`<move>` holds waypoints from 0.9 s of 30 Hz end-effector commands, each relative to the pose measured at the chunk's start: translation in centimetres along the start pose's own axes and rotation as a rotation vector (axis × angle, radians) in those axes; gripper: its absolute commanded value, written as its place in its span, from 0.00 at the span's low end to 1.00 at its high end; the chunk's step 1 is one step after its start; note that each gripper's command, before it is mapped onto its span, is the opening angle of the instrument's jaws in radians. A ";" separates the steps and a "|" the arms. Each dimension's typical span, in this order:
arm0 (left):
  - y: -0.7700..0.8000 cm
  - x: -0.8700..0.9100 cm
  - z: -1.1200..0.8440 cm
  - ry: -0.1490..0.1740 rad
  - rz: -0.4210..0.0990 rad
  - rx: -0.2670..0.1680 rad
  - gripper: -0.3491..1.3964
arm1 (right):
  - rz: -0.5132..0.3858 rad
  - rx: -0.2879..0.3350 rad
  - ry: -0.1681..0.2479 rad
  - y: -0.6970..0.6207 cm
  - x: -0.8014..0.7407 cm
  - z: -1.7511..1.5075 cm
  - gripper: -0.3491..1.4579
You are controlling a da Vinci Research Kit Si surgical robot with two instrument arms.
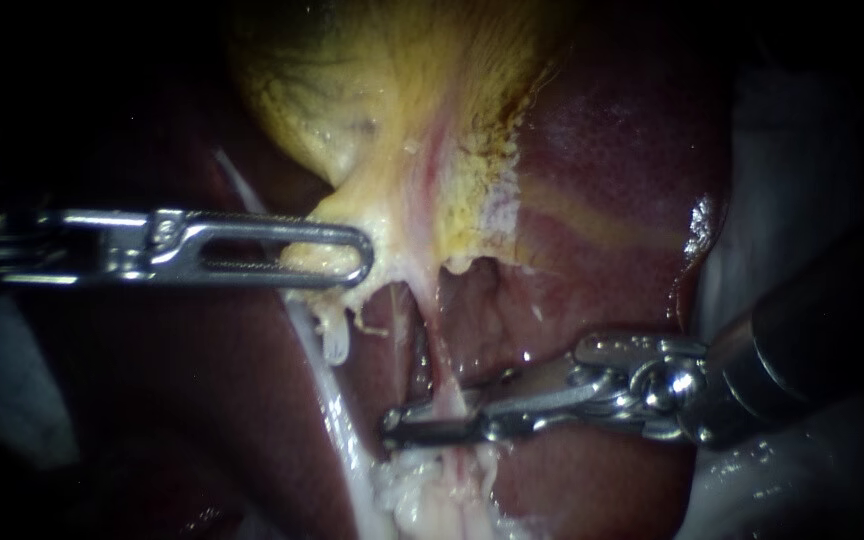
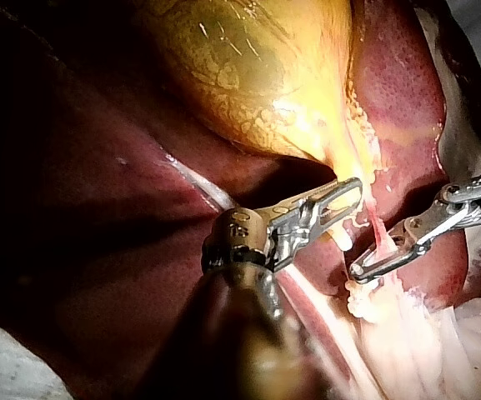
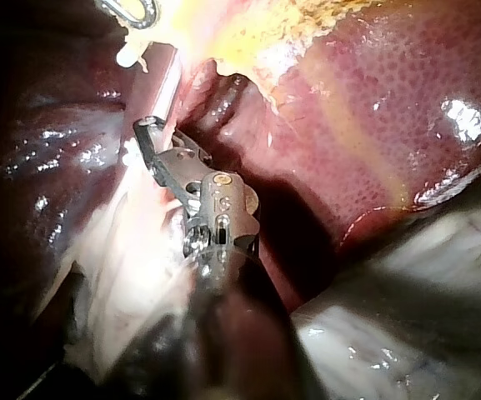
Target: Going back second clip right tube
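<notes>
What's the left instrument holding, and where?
Left instrument holds the gallbladder, with its jaws shut on the narrow yellow lower end.

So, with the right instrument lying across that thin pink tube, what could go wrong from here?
The silver right instrument lies across the thin pink tube; pulling back sideways might drag or tear it. The left instrument's pincer holds the yellow, veined gallbladder stretched; if it slips, the tube could jerk. The dark red liver lies close beside the right shaft and might be scraped.
</notes>
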 end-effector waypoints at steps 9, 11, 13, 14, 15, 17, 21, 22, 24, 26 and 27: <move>0.01 0.00 0.00 0.000 0.000 0.000 0.00 | -0.082 0.005 0.004 0.01 0.01 0.04 0.06; 0.01 0.00 0.00 0.000 0.000 0.000 0.00 | -0.198 0.002 0.030 0.01 0.00 0.05 0.25; 0.01 0.00 0.00 0.000 0.000 0.001 0.00 | -0.228 0.002 0.045 0.01 -0.01 0.05 0.39; 0.01 0.00 0.00 0.000 0.000 0.001 0.00 | -0.240 0.000 0.045 0.01 0.00 0.05 0.42; 0.02 0.00 -0.01 0.001 0.000 0.001 0.00 | -0.252 -0.006 0.047 0.00 -0.01 0.05 0.44; 0.02 0.00 -0.01 0.001 0.000 0.001 0.00 | -0.281 -0.049 0.064 -0.01 -0.02 0.05 0.47; 0.02 0.00 -0.01 0.001 0.001 0.001 0.00 | -0.311 -0.055 0.064 -0.02 -0.04 0.01 0.47; 0.02 0.00 -0.01 0.001 0.001 0.001 0.00 | -0.311 -0.054 0.064 -0.02 -0.05 -0.01 0.47; 0.03 0.00 -0.01 0.001 0.001 0.001 0.00 | -0.329 -0.047 0.060 -0.02 -0.07 -0.03 0.47; 0.04 -0.01 -0.01 0.001 0.001 0.002 0.00 | -0.342 -0.045 0.058 -0.03 -0.08 -0.06 0.47; 0.04 -0.01 -0.01 0.001 0.001 0.002 0.00 | -0.354 -0.044 0.057 -0.04 -0.08 -0.08 0.47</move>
